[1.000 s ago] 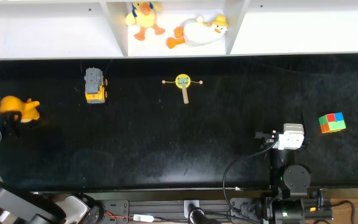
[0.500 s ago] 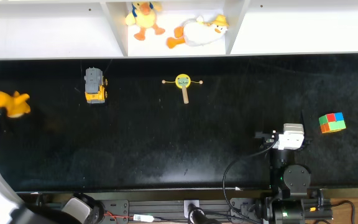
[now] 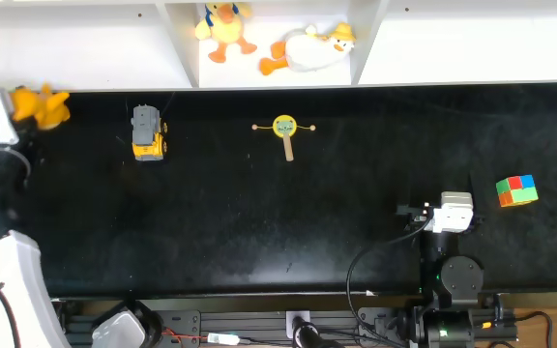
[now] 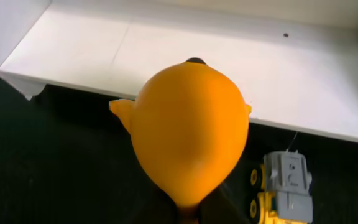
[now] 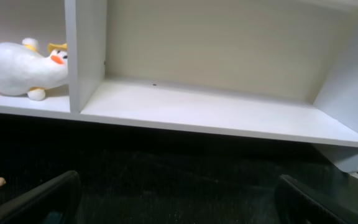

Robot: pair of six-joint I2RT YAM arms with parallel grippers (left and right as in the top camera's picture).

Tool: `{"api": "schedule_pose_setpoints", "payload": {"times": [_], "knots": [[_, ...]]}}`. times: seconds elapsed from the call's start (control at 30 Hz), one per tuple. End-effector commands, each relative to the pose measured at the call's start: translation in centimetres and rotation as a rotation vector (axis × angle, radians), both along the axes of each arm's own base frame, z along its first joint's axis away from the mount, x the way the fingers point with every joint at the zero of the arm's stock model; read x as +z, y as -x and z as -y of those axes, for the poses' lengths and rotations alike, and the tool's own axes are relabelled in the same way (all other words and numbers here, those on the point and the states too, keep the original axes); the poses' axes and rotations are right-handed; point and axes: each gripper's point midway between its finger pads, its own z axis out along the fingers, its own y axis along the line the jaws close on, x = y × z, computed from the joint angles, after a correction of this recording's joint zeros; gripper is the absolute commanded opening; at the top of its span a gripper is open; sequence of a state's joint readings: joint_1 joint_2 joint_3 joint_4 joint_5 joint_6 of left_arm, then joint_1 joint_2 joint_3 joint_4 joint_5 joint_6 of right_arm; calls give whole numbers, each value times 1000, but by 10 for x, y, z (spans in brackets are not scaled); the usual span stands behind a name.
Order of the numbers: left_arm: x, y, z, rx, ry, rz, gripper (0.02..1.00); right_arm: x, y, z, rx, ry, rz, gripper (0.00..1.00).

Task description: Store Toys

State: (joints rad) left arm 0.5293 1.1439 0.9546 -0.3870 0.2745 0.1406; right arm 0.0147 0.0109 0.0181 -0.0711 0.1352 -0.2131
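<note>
The left pincer (image 4: 188, 215) is gripping the orange toy (image 4: 190, 134) by the shelf (image 4: 166, 56). The right pincer (image 5: 179, 194) is sitting open. A yellow duck (image 3: 222, 24) and a white duck (image 3: 309, 46) are lying stored. The truck (image 3: 147, 131), rattle (image 3: 285, 128) and cube (image 3: 516, 190) are waiting on the surface (image 3: 259, 222).

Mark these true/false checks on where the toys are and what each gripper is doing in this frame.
1. The left gripper holds the orange toy at the front of the left compartment. True.
2. The right gripper is shut on the cube. False: it is open and empty, and the cube lies apart on the table.
3. The yellow duck and white duck are in the middle compartment. True.
4. The truck is stored in the shelf. False: it stands on the table in front of it.
</note>
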Motion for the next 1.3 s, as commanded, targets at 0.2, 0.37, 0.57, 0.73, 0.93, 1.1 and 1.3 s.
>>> {"api": "schedule_pose_setpoints", "payload": {"times": [0.2,0.37,0.57,0.73,0.93,1.1,1.3], "knots": [[16,-18,-23,193,-7,8,97,-4,0,0,3,-3,-1,996],[23,-36,-33,199,-5,-11,93,-4,0,0,3,-3,-1,996],[20,-61,-45,198,-2,-19,99,-4,0,0,3,-3,-1,993],[6,-78,-52,192,6,-21,99,-4,0,0,3,-3,-1,996],[-7,-90,-55,181,17,-22,102,-4,0,0,3,-3,-1,996],[-11,-97,-56,171,19,-10,104,-4,0,0,3,-3,-1,996],[-15,-102,-53,148,36,-8,104,-4,0,0,3,-3,-1,996]]}}
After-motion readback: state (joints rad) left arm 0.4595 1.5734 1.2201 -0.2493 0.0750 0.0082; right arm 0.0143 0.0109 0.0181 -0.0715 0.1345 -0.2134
